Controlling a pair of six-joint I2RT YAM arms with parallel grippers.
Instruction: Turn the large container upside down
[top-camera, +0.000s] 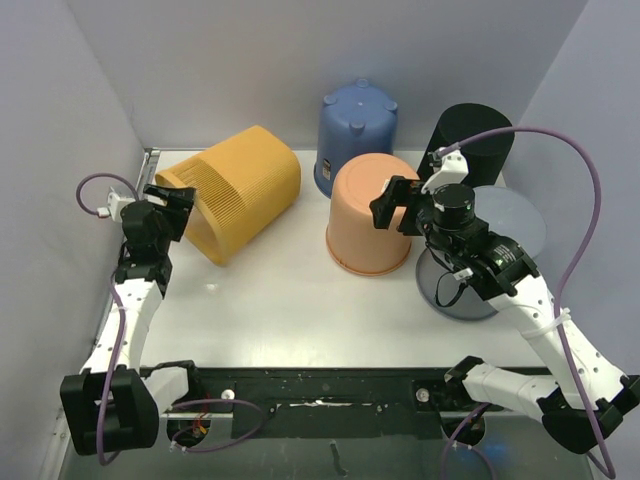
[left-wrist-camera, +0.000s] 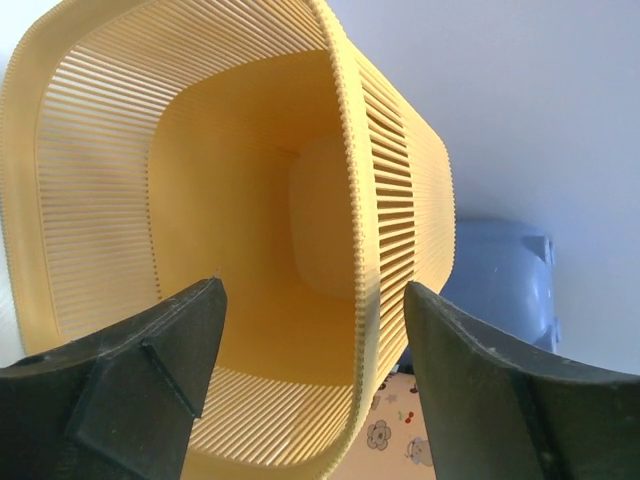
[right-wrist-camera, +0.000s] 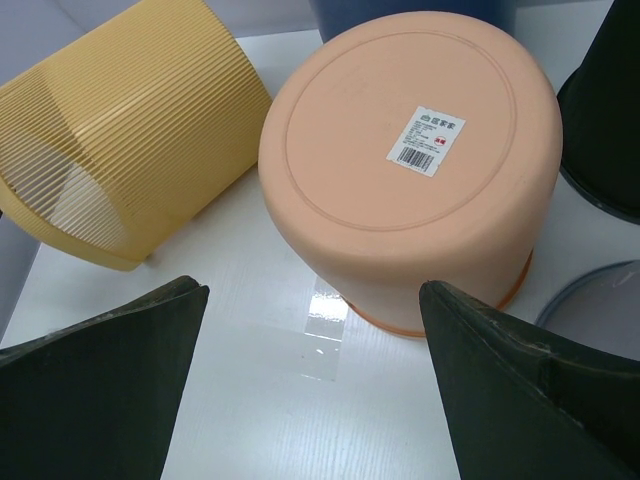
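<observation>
Large container = yellow slatted basket (top-camera: 250, 180), lying on its side on the table (top-camera: 300, 310), toward 10 o'clock of the workspace. Long axis runs roughly 8-to-2 o'clock. The mouth opens toward 8 o'clock, facing the left gripper (top-camera: 168, 205); the closed base is at the 2 o'clock end.

Handling (judged): thin moulded plastic, light. The rim is likely stiff, the slatted walls may flex, and the smooth surface could slip. Best hold: pinch across the rim.

Left fingers (left-wrist-camera: 150, 380) are spread, with one side wall of the mouth between them; contact not discernible. Right gripper (top-camera: 395, 205) is likewise spread and empty, above an inverted peach bucket (top-camera: 365, 215).
</observation>
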